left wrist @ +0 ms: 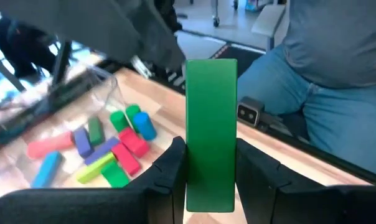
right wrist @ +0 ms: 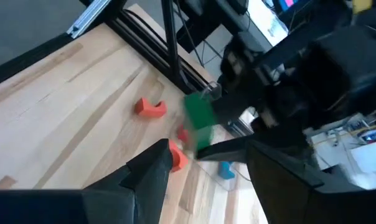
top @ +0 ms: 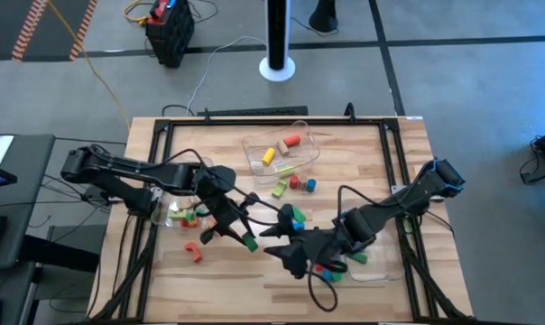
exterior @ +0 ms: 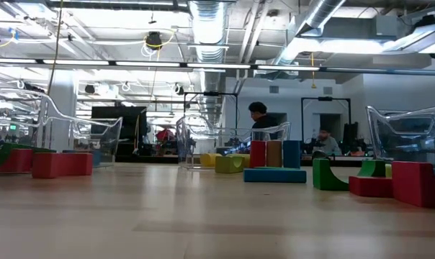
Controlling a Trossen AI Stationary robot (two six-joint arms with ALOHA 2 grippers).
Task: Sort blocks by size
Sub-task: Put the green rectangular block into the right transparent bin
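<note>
My left gripper [top: 244, 238] hangs over the table's middle near the front, shut on a green bar block [left wrist: 211, 124]. My right gripper [top: 287, 256] floats just to its right, open, nothing between its fingers [right wrist: 210, 152]; its wrist view shows the green bar [right wrist: 198, 115] ahead. An orange arch block [top: 193, 253] lies flat on the table at the near left. Loose blocks [top: 295, 185] lie at mid-table. More blocks lie in the three clear bins. The low view shows blocks [exterior: 275, 155] standing on the table but neither gripper. My left gripper pinches the green bar between its two fingers, one on each long side [left wrist: 191, 180], at the bar's back half. The bar runs along the fingers and sticks out past their tips. The fingers slant down from the table's left. The bar is lifted clear of the table.
A clear bin [top: 301, 161] stands at the far middle, a second [top: 162, 217] at the left under my left arm, a third [top: 374, 269] at the near right under my right arm. A person in jeans [left wrist: 325, 93] sits beside the table. Cables hang around both arms.
</note>
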